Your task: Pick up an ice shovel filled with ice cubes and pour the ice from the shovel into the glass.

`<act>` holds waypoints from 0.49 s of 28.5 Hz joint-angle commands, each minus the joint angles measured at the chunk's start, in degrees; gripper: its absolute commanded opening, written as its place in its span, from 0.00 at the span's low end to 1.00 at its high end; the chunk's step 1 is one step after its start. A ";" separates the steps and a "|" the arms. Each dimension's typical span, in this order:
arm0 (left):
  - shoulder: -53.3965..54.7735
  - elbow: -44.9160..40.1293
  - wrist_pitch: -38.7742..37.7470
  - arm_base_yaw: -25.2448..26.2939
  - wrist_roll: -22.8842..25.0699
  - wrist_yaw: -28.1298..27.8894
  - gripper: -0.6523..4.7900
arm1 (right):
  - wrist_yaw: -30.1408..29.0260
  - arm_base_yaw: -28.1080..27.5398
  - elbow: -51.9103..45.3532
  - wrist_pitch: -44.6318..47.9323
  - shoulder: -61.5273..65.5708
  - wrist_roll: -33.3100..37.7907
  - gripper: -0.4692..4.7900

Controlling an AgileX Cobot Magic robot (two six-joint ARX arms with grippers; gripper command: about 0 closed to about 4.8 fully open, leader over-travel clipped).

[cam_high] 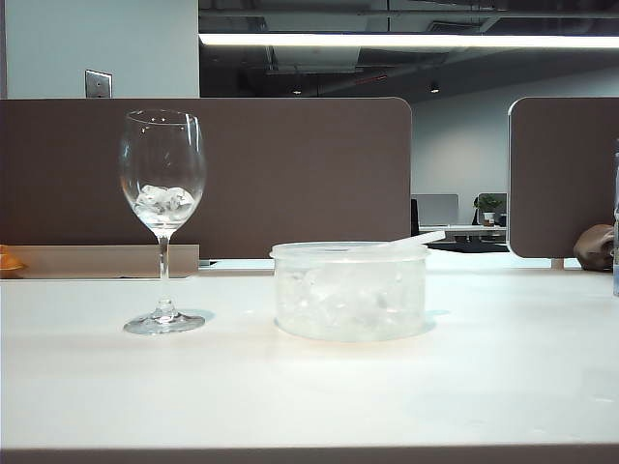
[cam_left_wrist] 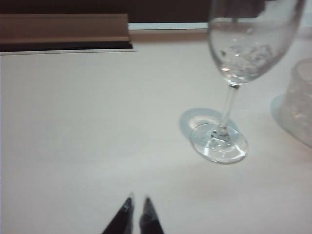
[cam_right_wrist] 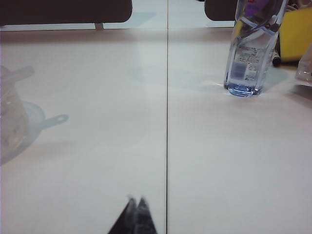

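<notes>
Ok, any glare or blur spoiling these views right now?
Exterior view: sharp, with a bright ceiling light but no glare on the glass. Left wrist view: soft, the glass rim cut off, left gripper blurred. Right wrist view: tub hazy at the edge, right gripper smeared.

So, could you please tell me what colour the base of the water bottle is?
Blue-tinted clear plastic; the bottle shows best in the right wrist view.
</notes>
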 commanded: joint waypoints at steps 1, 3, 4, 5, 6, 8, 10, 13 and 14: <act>0.07 0.04 -0.13 1.09 0.26 0.15 0.17 | -0.13 0.00 -0.42 0.57 0.04 -0.15 0.09; 0.07 0.02 -0.11 1.51 0.24 0.17 0.17 | -0.13 0.00 -0.42 0.57 0.04 -0.17 0.09; 0.07 0.02 -0.11 1.53 0.24 0.15 0.17 | -0.13 0.00 -0.42 0.57 0.04 -0.15 0.09; 0.07 0.04 -0.11 1.53 0.24 0.17 0.17 | -0.11 0.00 -0.42 0.59 0.04 -0.15 0.09; 0.07 0.04 -0.11 1.53 0.24 0.17 0.17 | -0.13 0.00 -0.42 0.57 0.04 -0.15 0.09; 0.07 0.04 -0.11 1.53 0.24 0.17 0.17 | -0.13 0.00 -0.42 0.59 0.04 -0.17 0.09; 0.07 0.04 -0.11 1.40 0.24 0.17 0.17 | -0.13 0.00 -0.42 0.59 0.04 -0.15 0.09; 0.07 0.04 -0.11 1.40 0.24 0.17 0.17 | -0.13 0.00 -0.42 0.57 0.04 -0.17 0.09; 0.07 0.04 -0.11 1.40 0.26 0.17 0.17 | -0.13 0.00 -0.42 0.57 0.04 -0.17 0.09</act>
